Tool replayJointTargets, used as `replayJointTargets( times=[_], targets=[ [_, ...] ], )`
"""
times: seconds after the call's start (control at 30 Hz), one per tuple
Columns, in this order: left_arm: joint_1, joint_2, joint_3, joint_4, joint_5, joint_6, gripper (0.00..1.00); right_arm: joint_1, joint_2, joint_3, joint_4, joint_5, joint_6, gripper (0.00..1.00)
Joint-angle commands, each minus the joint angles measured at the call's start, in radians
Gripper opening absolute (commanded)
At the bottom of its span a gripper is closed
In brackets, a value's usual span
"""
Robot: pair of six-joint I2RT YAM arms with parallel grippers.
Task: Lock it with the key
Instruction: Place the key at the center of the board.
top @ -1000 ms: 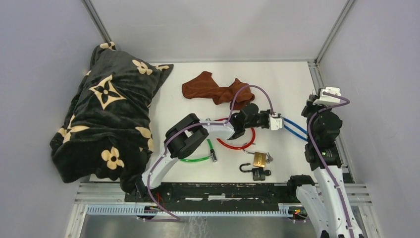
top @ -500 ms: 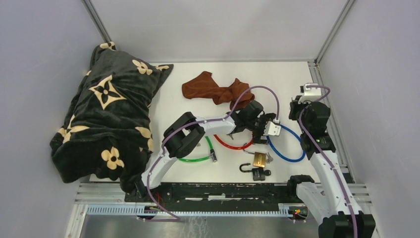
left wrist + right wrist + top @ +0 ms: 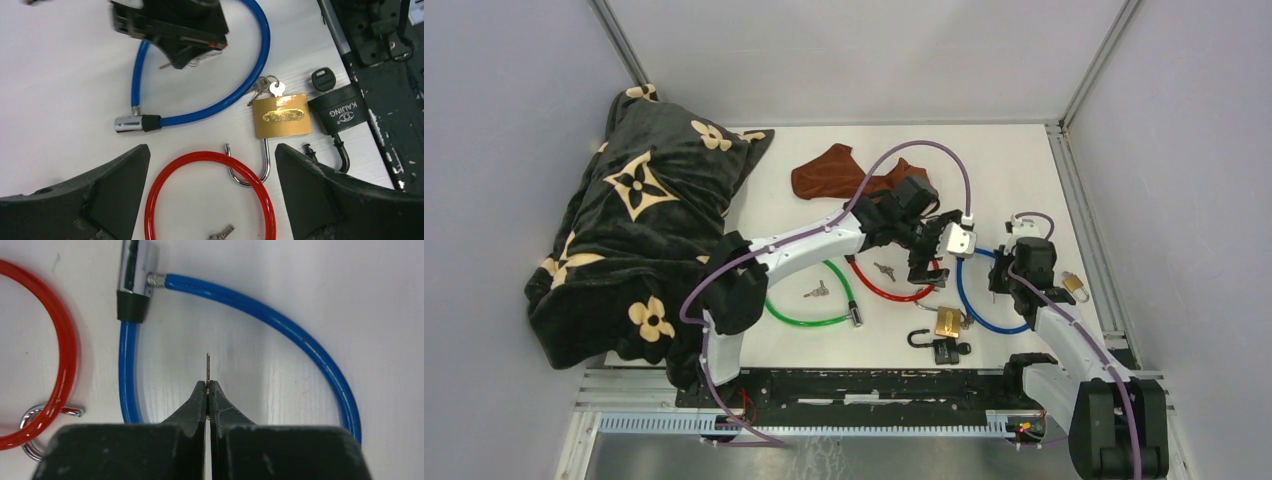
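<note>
Near the front edge of the white worktop lie a black padlock and a brass padlock, its shackle open. Just beyond, the blue plastic-coated cable lock loops round to its chrome head. Inside the loop the right gripper pinches a thin metal key, seen edge-on and mostly hidden. The left gripper hovers spread wide, empty.

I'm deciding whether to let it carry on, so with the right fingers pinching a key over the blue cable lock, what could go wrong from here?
One: the key is pinched only at the tips of the right fingers, so it may twist or slip when pushed into a lock. Two: the left fingers are open and hold nothing, so the blue cable lock lies loose and could slide away.
</note>
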Motion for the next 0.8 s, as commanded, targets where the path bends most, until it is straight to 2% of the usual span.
replayJointTargets(
  times=[0.0,0.03,0.07,0.13,0.27,0.37,0.43,0.57,0.67,0.77],
  targets=[
    [0.03,-0.125,-0.011,-0.029,-0.094,-0.227,1.0,-0.003,0.043,-0.021,0.038,0.006,0.043,0.0],
    [0.042,-0.145,-0.013,-0.025,-0.114,-0.274,1.0,-0.003,0.05,-0.023,0.032,0.008,0.041,0.08],
    [0.054,-0.169,-0.015,-0.021,-0.131,-0.312,1.0,-0.003,0.053,-0.021,0.025,0.008,0.036,0.24],
    [0.08,-0.216,-0.028,-0.015,-0.162,-0.382,1.0,-0.002,0.049,-0.003,0.003,0.008,0.03,0.4],
    [0.118,-0.341,-0.134,0.014,-0.234,-0.444,1.0,0.002,-0.004,0.041,-0.049,-0.007,0.015,0.59],
    [0.149,-0.468,-0.288,0.101,-0.261,-0.507,1.0,0.056,-0.033,0.109,-0.156,-0.01,0.013,0.64],
    [0.183,-0.593,-0.43,0.21,-0.27,-0.564,1.0,0.142,-0.055,0.134,-0.209,0.018,0.041,0.65],
    [0.241,-0.819,-0.735,0.519,-0.29,-0.671,1.0,0.398,-0.065,0.15,-0.307,0.158,0.157,0.62],
    [0.281,-0.971,-0.917,0.634,-0.298,-0.753,1.0,0.538,-0.083,0.132,-0.339,0.224,0.28,0.63],
    [0.313,-1.116,-1.067,0.737,-0.301,-0.836,1.0,0.616,-0.091,0.118,-0.362,0.297,0.367,0.76]
  ],
)
